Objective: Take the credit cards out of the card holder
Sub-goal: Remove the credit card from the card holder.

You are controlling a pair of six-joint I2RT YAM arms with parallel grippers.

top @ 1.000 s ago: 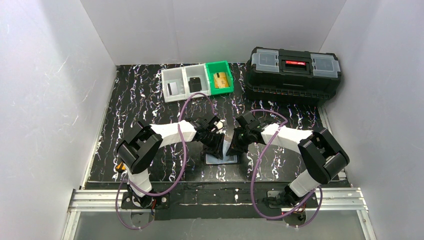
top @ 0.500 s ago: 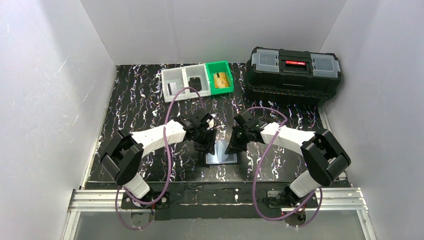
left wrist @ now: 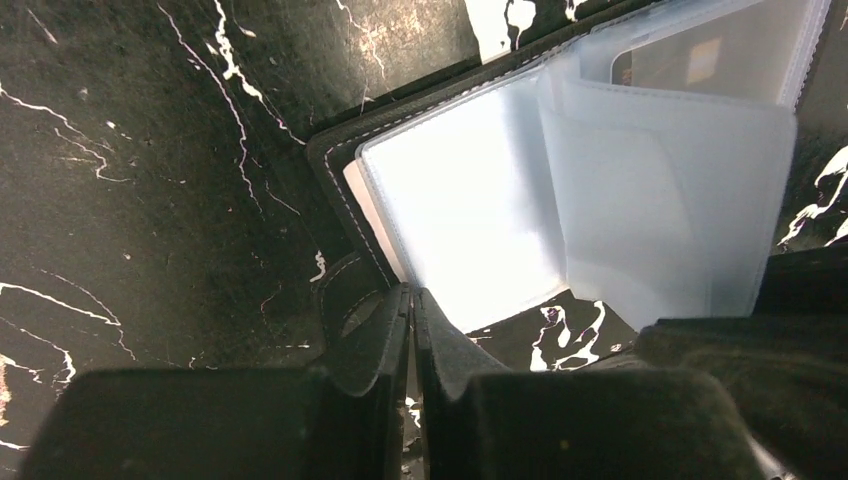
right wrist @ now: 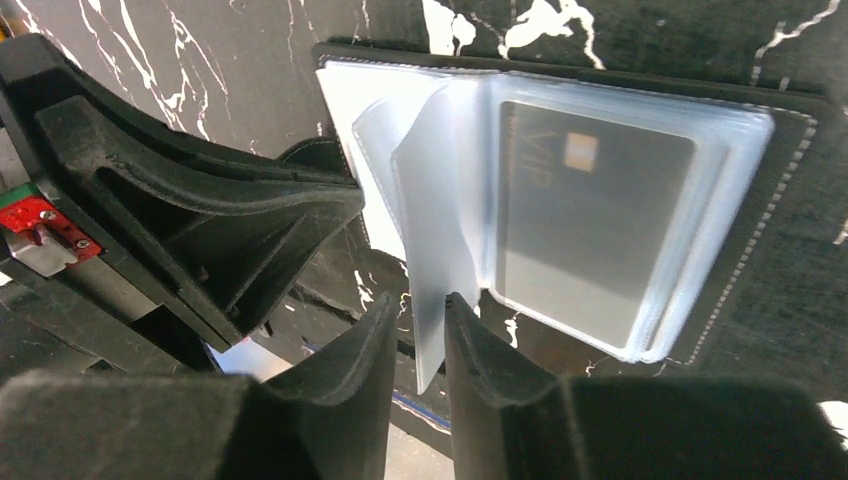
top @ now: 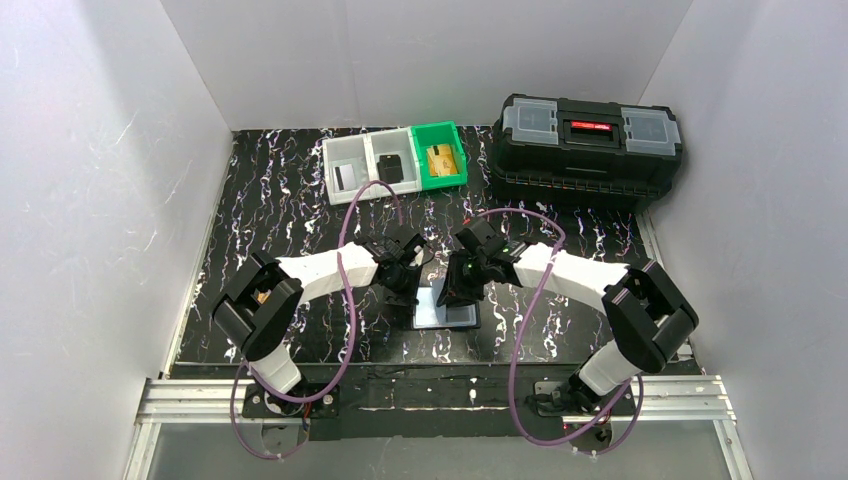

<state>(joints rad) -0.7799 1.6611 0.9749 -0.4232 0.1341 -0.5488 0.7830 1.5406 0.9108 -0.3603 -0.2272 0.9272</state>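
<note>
Top external view: the card holder (top: 445,314) lies open on the desk (top: 280,220) between the two arms. It is in the same spot as a second ago, but more of its pale pockets now show. The left fingers (top: 407,284) have drawn back to its left edge, and the right fingers (top: 455,291) are over its middle. A gold credit card (top: 441,160) lies in the green bin (top: 437,128) at the back, left of the toolbox (top: 585,150).

Left wrist view: the left fingers (left wrist: 375,340) are pressed together at the holder's near black edge. Whether they pinch the cover is hard to tell.

Right wrist view: the right fingers (right wrist: 480,350) stand slightly apart, with one clear pocket leaf (right wrist: 430,230) upright in the gap. A dark card (right wrist: 590,220) marked VIP sits in the pocket just beside it.
</note>
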